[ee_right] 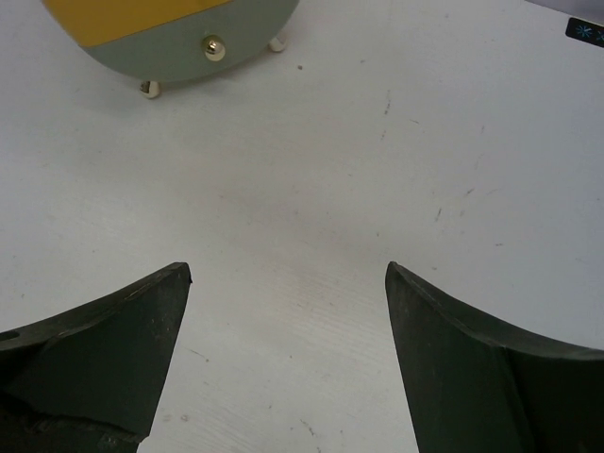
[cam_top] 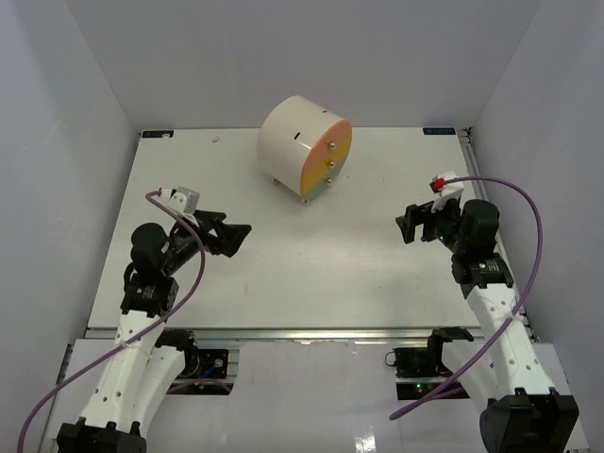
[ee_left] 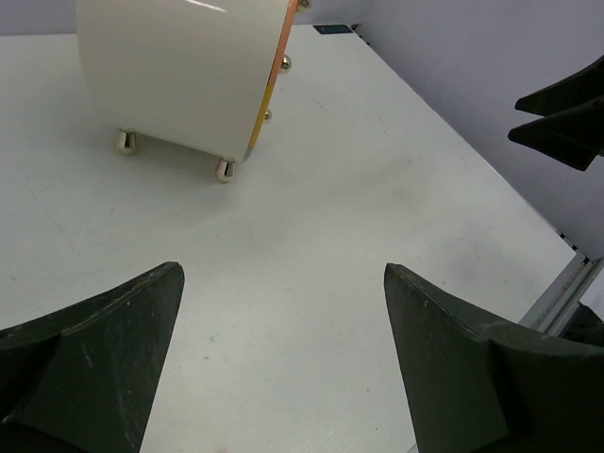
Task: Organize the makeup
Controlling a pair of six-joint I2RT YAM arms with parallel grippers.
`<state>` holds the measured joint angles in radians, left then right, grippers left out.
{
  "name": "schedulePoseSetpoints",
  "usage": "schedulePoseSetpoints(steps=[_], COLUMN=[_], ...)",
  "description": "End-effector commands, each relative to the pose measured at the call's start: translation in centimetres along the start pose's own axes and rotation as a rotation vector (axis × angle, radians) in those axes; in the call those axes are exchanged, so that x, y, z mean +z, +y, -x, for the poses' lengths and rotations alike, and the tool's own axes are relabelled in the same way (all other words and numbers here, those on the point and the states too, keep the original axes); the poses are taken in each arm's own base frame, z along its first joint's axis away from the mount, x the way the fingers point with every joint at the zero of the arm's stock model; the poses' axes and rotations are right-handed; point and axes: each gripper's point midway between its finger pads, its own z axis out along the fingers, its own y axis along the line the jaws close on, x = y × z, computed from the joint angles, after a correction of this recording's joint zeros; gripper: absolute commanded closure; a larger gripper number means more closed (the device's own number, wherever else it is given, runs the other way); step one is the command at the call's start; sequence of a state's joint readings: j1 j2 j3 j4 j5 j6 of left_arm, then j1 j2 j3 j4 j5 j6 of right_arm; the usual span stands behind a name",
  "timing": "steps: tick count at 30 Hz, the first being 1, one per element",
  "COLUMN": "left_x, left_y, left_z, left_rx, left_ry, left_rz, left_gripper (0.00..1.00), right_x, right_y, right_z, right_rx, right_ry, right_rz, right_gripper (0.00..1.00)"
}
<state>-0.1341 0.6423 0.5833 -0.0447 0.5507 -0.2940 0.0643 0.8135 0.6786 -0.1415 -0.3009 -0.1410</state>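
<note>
My left fingers (ee_left: 113, 340) and right fingers (ee_right: 472, 349) are spread wide, holding nothing, above the bench (cam_top: 311, 269), facing the cream box (cam_top: 294, 140)

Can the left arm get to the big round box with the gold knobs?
Probably yes. The left gripper is open and empty, and only bare table lies between it and the round box. Nothing blocks the way, though the box stands toward the far edge.

Both arms raised; left fingers (ee_left: 94, 363) and right fingers (ee_right: 472, 363) wide apart, empty.
</note>
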Motion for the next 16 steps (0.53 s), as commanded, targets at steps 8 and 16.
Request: schedulePoseSetpoints(steps=[8, 16], left_x=[-0.8, -0.8], left_y=[-0.8, -0.8], left_z=[1.3, 1.2], left_rx=[0.055, 0.053], left_ry=[-0.047, -0.046], left_rz=[-0.011, -0.011], left_gripper=[0.02, 0.02], right_x=[-4.1, -3.9], right_y=[-2.8, -3.2], right_z=[1.2, 0.7], right_rx=[0.088, 0.110], right_ry=[-0.153, -0.139], right_rz=[-0.140, -0.161], right_gripper=[0.10, 0.10])
